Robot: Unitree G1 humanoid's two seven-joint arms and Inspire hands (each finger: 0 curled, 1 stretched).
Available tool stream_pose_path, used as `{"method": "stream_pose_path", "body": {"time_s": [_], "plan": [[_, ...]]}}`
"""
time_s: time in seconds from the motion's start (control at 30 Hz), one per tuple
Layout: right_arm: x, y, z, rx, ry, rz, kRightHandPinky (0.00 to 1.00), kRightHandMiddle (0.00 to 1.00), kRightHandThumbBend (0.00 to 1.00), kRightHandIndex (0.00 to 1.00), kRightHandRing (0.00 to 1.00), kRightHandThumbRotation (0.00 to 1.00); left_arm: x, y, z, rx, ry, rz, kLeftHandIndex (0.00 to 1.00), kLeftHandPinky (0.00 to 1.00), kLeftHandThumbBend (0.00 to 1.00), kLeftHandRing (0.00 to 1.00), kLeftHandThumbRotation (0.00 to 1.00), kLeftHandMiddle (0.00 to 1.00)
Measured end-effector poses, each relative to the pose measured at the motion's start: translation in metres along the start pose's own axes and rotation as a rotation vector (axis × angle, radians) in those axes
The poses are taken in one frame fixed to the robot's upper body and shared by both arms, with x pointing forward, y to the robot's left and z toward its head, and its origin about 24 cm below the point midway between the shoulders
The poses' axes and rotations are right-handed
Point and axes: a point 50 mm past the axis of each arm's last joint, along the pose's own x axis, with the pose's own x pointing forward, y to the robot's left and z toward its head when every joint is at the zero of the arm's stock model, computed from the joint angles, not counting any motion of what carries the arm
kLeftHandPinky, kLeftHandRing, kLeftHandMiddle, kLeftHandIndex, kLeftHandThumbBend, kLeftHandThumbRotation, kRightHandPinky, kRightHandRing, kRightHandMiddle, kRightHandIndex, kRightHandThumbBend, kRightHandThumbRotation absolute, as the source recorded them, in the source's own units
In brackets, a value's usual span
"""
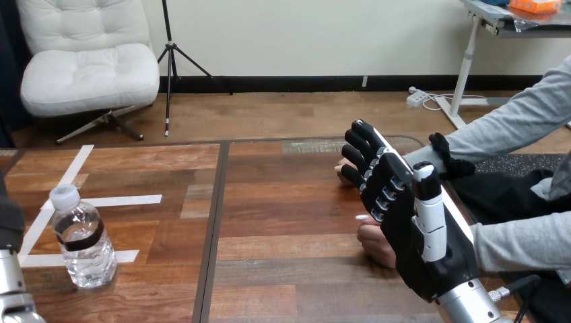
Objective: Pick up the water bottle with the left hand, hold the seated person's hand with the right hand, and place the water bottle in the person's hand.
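Observation:
A clear water bottle (82,237) with a white cap and a dark band stands upright on the table's left part. My left hand (9,217) shows as a dark shape at the left edge, just left of the bottle and apart from it, above its silver forearm. My right hand (404,215) is raised at the right with its fingers straight, open and holding nothing. It stands in front of the person's two hands: the far hand (345,168) peeks out behind its fingertips, and the near hand (374,243) rests on the table beside its palm. I cannot tell whether they touch.
White tape strips (121,200) lie on the table around the bottle. A dark seam (214,229) runs between the two tabletop panels. The person's grey sleeves (518,121) come in from the right side.

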Motion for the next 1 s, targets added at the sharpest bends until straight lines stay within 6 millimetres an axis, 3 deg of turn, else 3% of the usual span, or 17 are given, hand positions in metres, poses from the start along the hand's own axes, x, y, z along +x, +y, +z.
{"method": "stream_pose_path", "body": {"time_s": [0.13, 0.33, 1.0], "plan": [[0.0000, 0.0000, 0.0000, 0.000, 0.000, 0.001, 1.00, 0.99, 0.82, 0.96, 1.00, 1.00, -0.0007, 0.0002, -0.0005, 0.008, 0.008, -0.002, 1.00, 1.00, 0.99, 1.00, 0.07, 1.00], [-0.0001, 0.0000, 0.0000, -0.001, 0.000, 0.003, 1.00, 0.99, 0.82, 0.97, 1.00, 1.00, -0.0033, 0.0006, -0.0014, 0.058, 0.022, -0.005, 1.00, 1.00, 1.00, 1.00, 0.01, 1.00], [-0.0001, 0.0003, 0.0000, 0.000, 0.001, 0.010, 1.00, 0.98, 0.82, 0.97, 1.00, 1.00, -0.0081, 0.0022, -0.0038, 0.117, 0.050, -0.014, 1.00, 1.00, 1.00, 1.00, 0.00, 1.00]]}}
